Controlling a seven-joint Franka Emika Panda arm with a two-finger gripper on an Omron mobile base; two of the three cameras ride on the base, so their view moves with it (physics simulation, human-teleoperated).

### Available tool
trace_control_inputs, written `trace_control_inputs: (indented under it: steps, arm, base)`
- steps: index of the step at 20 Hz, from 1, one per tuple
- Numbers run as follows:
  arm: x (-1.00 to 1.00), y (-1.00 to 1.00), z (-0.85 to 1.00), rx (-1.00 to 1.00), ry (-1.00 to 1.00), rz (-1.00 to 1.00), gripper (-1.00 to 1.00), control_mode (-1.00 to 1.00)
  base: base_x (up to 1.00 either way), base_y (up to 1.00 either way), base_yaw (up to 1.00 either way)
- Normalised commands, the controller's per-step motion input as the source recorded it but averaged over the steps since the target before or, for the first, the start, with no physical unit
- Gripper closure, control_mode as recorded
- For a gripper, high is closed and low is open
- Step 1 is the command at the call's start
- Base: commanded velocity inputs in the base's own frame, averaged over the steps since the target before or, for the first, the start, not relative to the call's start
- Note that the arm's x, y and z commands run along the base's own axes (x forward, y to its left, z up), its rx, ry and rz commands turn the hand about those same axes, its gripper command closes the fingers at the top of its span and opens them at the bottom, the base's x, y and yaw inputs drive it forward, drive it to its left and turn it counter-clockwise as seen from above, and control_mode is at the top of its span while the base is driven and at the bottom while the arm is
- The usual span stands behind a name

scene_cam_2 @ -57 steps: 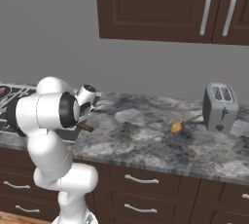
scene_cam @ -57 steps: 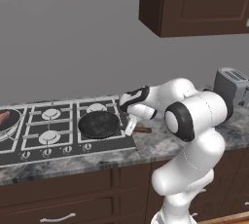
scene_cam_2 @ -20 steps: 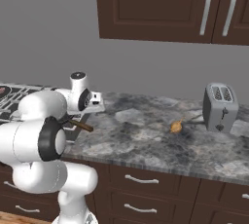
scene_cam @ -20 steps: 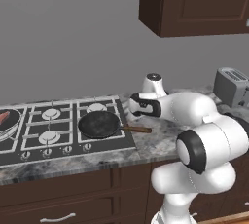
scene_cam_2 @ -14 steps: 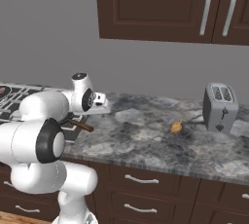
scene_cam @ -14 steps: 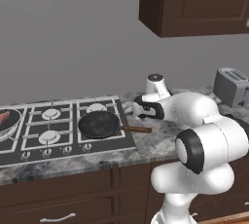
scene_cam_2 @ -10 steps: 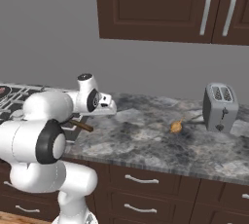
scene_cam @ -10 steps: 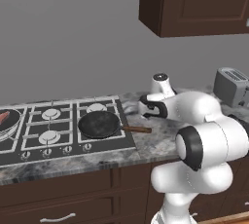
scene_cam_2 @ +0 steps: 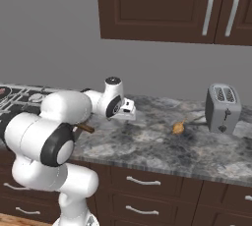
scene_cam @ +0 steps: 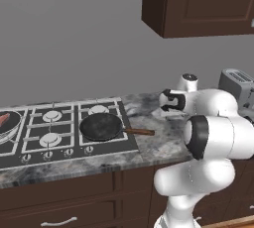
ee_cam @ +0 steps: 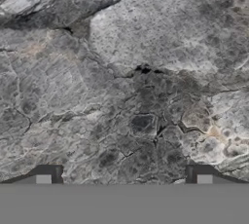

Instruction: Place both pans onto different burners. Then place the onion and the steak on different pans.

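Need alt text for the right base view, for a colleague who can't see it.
The white arm reaches over a grey stone counter, its gripper empty with jaws open above bare stone. A small tan onion lies further right, beside a silver toaster, under dark cabinets.

A: What moved since a few seconds back?

B: The white arm's claw. It was at the handle of the round black frying pan on the dark hob; it has let go and swung away toward 3 o'clock.

A: Where is it now?

B: Over the bare grey marbled stone surface, jaws spread wide, holding nothing.
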Motion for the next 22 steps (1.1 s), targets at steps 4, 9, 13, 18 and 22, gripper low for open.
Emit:
trace_control_inputs:
  steps: [4,9,13,18,22]
  arm:
    - [0.03,-0.67,0.00,0.04,0.00,0.00,-1.00,-1.00]
    - [0.00,-0.65,0.00,0.00,0.00,0.00,-1.00,-1.00]
    - [0.00,-0.47,0.00,-0.06,0.00,-0.03,-1.00,-1.00]
    - [0.00,-0.28,0.00,-0.16,-0.08,-0.07,-1.00,-1.00]
    - [0.00,-0.26,0.00,-0.15,-0.12,-0.08,-1.00,-1.00]
  base:
    - [0.00,0.00,0.00]
    - [0.00,0.00,0.00]
    - [0.00,0.00,0.00]
    - [0.00,0.00,0.00]
    - [0.00,0.00,0.00]
